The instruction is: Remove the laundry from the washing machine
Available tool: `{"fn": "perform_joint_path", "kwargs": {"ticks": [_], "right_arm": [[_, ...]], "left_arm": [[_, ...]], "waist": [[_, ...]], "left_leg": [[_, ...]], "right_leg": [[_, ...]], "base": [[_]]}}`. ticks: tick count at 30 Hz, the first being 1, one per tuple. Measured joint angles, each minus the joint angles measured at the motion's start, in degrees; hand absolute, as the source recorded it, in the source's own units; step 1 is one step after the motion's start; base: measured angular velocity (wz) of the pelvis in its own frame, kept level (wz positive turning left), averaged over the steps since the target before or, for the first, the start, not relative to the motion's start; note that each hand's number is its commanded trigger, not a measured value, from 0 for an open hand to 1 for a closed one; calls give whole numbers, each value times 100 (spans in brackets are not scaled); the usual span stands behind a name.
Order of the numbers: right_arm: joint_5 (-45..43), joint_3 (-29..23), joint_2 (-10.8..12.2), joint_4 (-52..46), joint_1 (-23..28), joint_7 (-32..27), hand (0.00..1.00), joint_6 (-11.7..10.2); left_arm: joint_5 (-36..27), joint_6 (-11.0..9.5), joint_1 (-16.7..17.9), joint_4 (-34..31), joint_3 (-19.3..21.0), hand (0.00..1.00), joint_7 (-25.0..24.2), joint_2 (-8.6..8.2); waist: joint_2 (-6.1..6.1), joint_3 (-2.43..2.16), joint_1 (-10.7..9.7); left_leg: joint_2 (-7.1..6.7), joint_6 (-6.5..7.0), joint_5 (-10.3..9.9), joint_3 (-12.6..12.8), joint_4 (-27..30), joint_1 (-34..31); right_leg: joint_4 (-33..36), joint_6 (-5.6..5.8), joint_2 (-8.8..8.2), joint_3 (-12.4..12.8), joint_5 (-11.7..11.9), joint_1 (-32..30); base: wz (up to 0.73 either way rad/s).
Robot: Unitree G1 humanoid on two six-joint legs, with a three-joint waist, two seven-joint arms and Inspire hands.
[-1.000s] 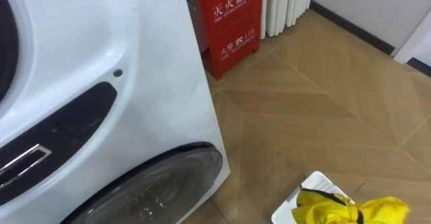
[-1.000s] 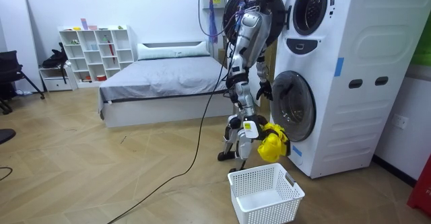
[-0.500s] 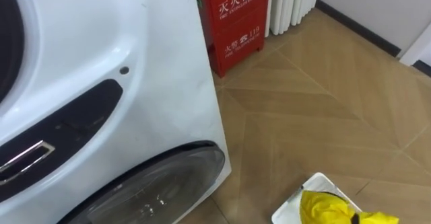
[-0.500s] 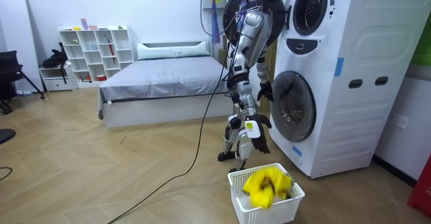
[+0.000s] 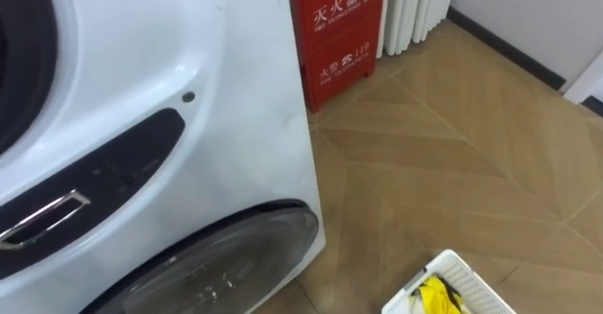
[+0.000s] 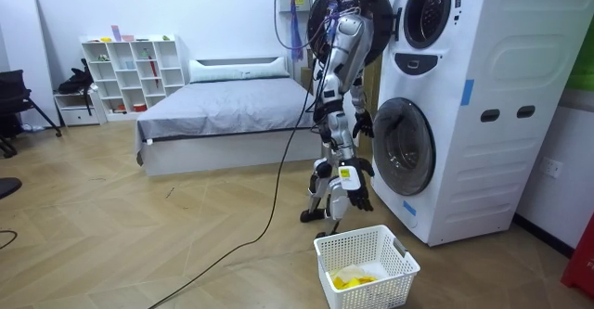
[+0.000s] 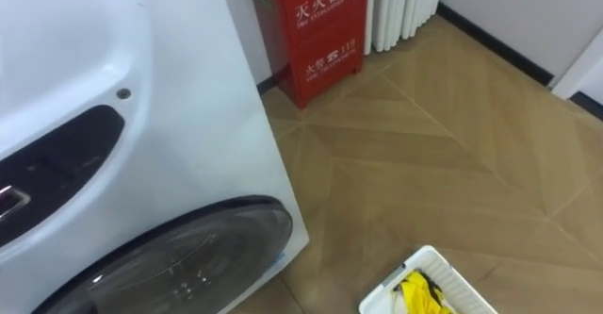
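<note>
The yellow cloth (image 6: 351,277) lies in the bottom of the white basket (image 6: 367,239) on the floor; the eye views show it at their lower edge (image 5: 435,300) (image 7: 419,295). I stand facing the white stacked washing machine (image 6: 445,114), close to its lower round door (image 6: 401,147) (image 5: 217,267). My right hand (image 6: 358,196) hangs open above the basket's far rim, holding nothing. My left hand (image 6: 364,123) is raised next to the lower door.
A red cabinet (image 5: 334,31) stands beside the machine, with a white radiator (image 5: 415,12) behind it. In the room view the upper door (image 6: 343,12) stands open behind me. A bed (image 6: 223,114) and a white shelf (image 6: 130,72) are farther back. Wooden floor surrounds the basket.
The yellow cloth has dropped from my right hand into the basket, and that hand has opened. The eye views have shifted slightly.
</note>
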Motion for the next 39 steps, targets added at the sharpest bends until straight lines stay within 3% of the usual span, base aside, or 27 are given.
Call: {"fn": "perform_joint_path", "kwargs": {"ticks": [7, 14, 16, 18, 20, 22, 25, 27, 30, 33, 39], "right_arm": [[-9, 3, -14, -2, 81, -7, 0, -1], [-242, 4, -14, 321, 230, 148, 0, 13], [-350, 3, 7, 489, 374, 297, 0, 35], [-390, 4, 120, 546, 633, 370, 0, 89], [-403, 29, 244, 758, 704, 430, 0, 113], [-444, 163, 324, 935, 813, 496, 0, 235], [-450, 173, 478, 1021, 973, 627, 0, 344], [-484, 177, 538, 1143, 916, 725, 0, 406], [-517, 185, 575, 1180, 908, 734, 0, 467], [-518, 226, 698, 1252, 903, 732, 0, 468], [-588, 345, 736, 1407, 901, 726, 0, 467]], "left_arm": [[2, 7, 160, -13, 0, 0, -1, 35], [7, 14, 337, -123, 19, 0, -1, 33], [170, 22, 444, -152, 54, 0, -4, 32], [396, 50, 709, -311, 270, 0, -7, 41], [408, 178, 909, -456, 447, 0, -16, 34], [490, 273, 980, -503, 586, 0, -20, 16], [505, 378, 1138, -555, 743, 0, -11, 11], [505, 516, 1205, -593, 937, 0, 4, 4], [503, 547, 1204, -636, 1045, 0, 4, 2], [506, 566, 1258, -671, 1264, 0, 4, -1], [507, 564, 1272, -691, 1611, 0, -4, -27]], "waist": [[-41, -8, 26], [-88, -15, 32], [-175, -24, 75], [-270, -91, 108], [-364, -122, 185], [-456, -110, 260], [-587, -129, 397], [-705, -104, 504], [-775, -101, 572], [-934, -54, 698], [-1037, -66, 882]], "left_leg": [[4, -2, 16, -166, 36, 18], [21, -4, 24, -319, -5, 404], [12, -5, 30, -353, -48, 561], [6, -14, 35, -492, -68, 694], [17, -16, 36, -520, -70, 808], [24, -17, 37, -655, -88, 955], [18, -22, 40, -820, -154, 1125], [6, -22, 39, -979, -165, 1201], [5, -22, 39, -1103, -167, 1227], [13, -22, 39, -1259, -172, 1306], [15, -22, 39, -1369, -183, 1453]], "right_leg": [[-23, -13, -46, -169, -8, 112], [-308, -14, -122, -469, -29, 718], [-330, -14, -160, -588, -92, 912], [-414, -17, -196, -755, -147, 1140], [-529, -20, -203, -841, -150, 1334], [-701, -22, -212, -946, -146, 1583], [-905, -16, -220, -1090, -149, 1892], [-985, -9, -226, -1182, -160, 2033], [-1048, -10, -230, -1259, -160, 2154], [-1216, -24, -216, -1378, -156, 2372], [-1324, -26, -202, -1459, -157, 2619]], "base": [[13], [22], [36], [40], [27], [36], [29], [21], [22], [13], [7]]}}
